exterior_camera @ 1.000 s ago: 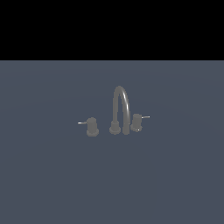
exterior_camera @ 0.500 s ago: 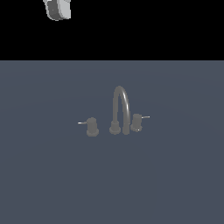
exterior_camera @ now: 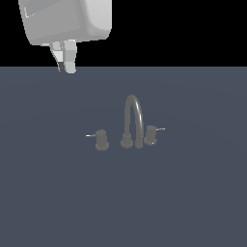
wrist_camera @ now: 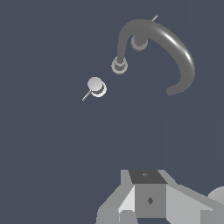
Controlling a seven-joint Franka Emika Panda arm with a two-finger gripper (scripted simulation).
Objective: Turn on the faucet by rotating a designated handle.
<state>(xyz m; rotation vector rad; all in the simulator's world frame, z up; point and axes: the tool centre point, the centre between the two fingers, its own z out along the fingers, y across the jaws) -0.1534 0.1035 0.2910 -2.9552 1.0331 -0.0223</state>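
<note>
The faucet (exterior_camera: pixel 133 120) is a dull-grey arched spout on a round base, standing mid-scene on the dark grey surface. The handle (exterior_camera: pixel 101 140) is the short knob on the exterior view's left of the spout, its thin pale lever pointing left. The twin knob (exterior_camera: pixel 151 135) sits on the right, lever pointing right. My gripper (exterior_camera: pixel 66 69) hangs high at the upper left, far above and behind the handle, its fingers together and holding nothing. In the wrist view the handle (wrist_camera: pixel 95 85), the spout (wrist_camera: pixel 168 41) and my gripper (wrist_camera: pixel 146 177) all show.
A flat dark grey surface (exterior_camera: pixel 193 202) spreads around the faucet set, with black background above its far edge. The white hand body (exterior_camera: pixel 67 21) fills the upper left corner.
My gripper has come down into the exterior view from the top left; one second ago it was out of view. The faucet and both knobs have not moved.
</note>
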